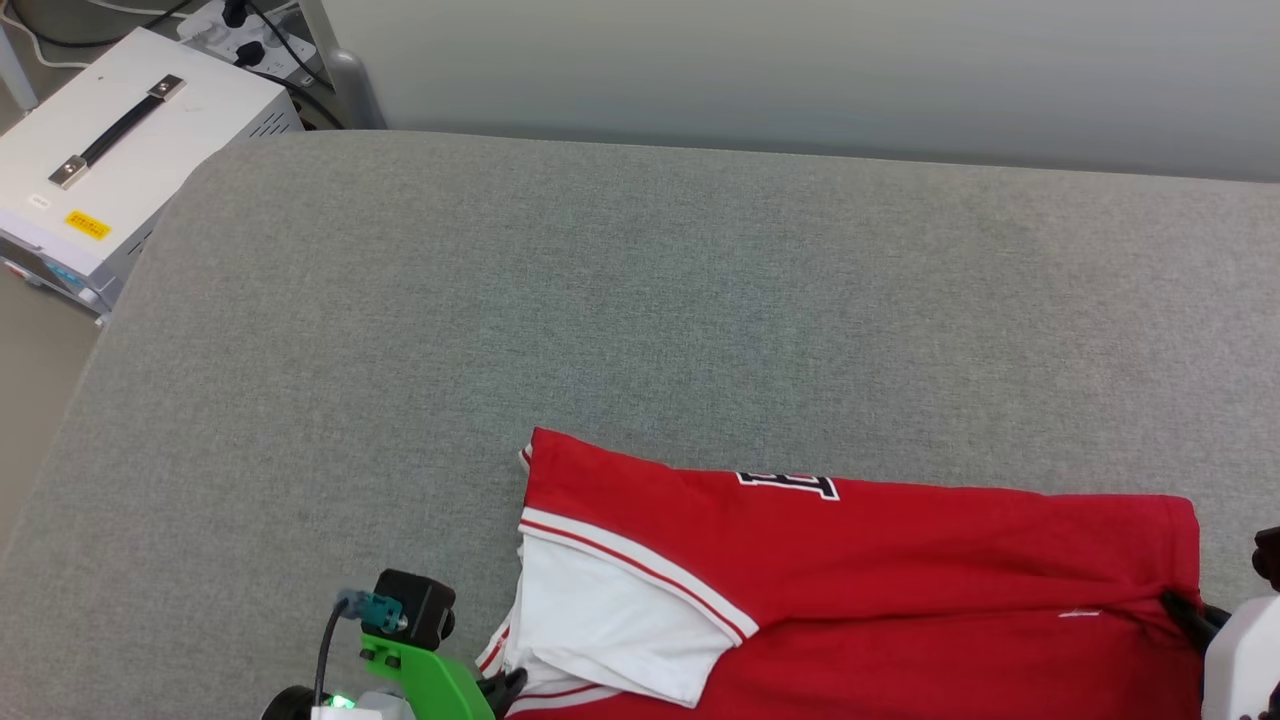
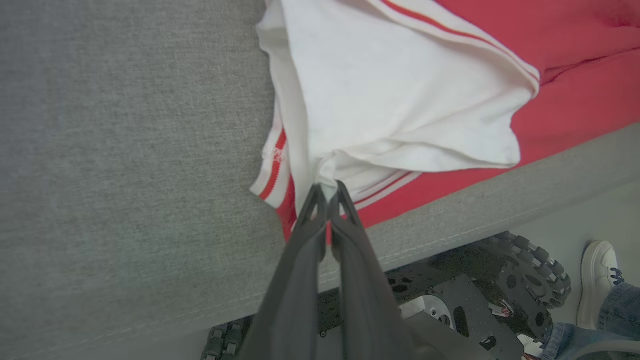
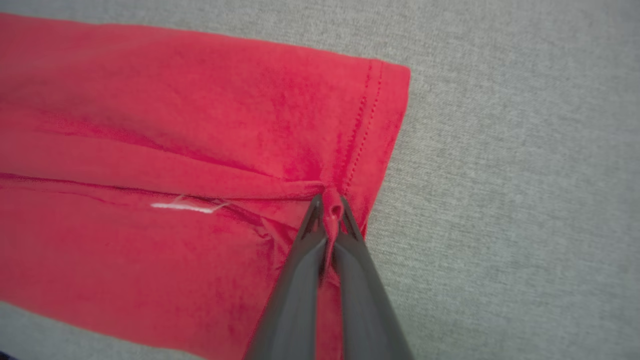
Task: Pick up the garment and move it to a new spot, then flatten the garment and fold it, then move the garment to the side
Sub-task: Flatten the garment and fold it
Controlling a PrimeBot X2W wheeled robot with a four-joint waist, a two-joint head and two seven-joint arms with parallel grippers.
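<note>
The garment (image 1: 860, 570), a red jersey with a white sleeve and red-and-white trim, lies partly folded at the near edge of the grey padded table (image 1: 600, 300). Part of its dark block lettering peeks out at the top fold. My left gripper (image 1: 505, 685) is shut on a pinch of the white sleeve fabric (image 2: 400, 100) by the striped cuff, seen up close as left gripper (image 2: 328, 192). My right gripper (image 1: 1185, 612) is shut on a bunch of red cloth near the stitched hem, seen as right gripper (image 3: 330, 206) on the garment (image 3: 175, 125).
A white equipment box (image 1: 120, 150) with a black handle stands off the table's far left corner, with cables behind it. In the left wrist view the robot's wheeled base (image 2: 500, 290) sits below the table edge, and a person's white shoe (image 2: 597, 280) stands on the floor.
</note>
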